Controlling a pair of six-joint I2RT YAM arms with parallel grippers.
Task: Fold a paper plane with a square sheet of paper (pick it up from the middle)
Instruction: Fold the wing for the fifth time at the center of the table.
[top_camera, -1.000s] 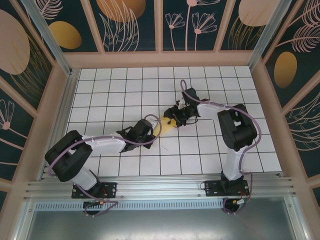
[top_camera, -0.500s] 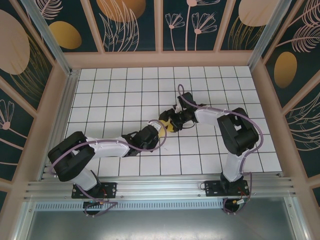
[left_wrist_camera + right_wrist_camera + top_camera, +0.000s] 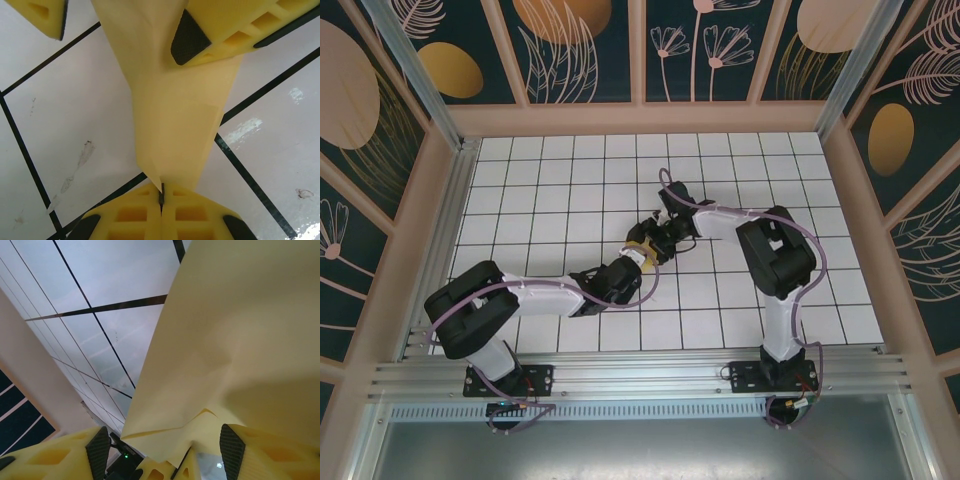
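Note:
The square sheet of paper [image 3: 175,120] is pale yellow and folded into a narrow shape that tapers to a point, like a paper plane. My left gripper [image 3: 161,194] is shut on that pointed tip, just above the tiled floor. My right gripper [image 3: 162,440] is open and straddles the wider part of the paper [image 3: 235,330], its dark pads [image 3: 97,450] well apart on either side. From above, both grippers meet over the small yellow patch of paper [image 3: 638,247] near the floor's middle, the left gripper [image 3: 636,262] just below the right gripper [image 3: 650,242].
The floor [image 3: 560,190] is white tiles with black grid lines, scuffed in places. Patterned walls [image 3: 380,150] close it in on three sides. An aluminium rail [image 3: 640,375] with the arm bases runs along the near edge.
The right gripper has slid left over the paper and its jaws have spread wider. The left gripper, still shut on the tip, has barely moved.

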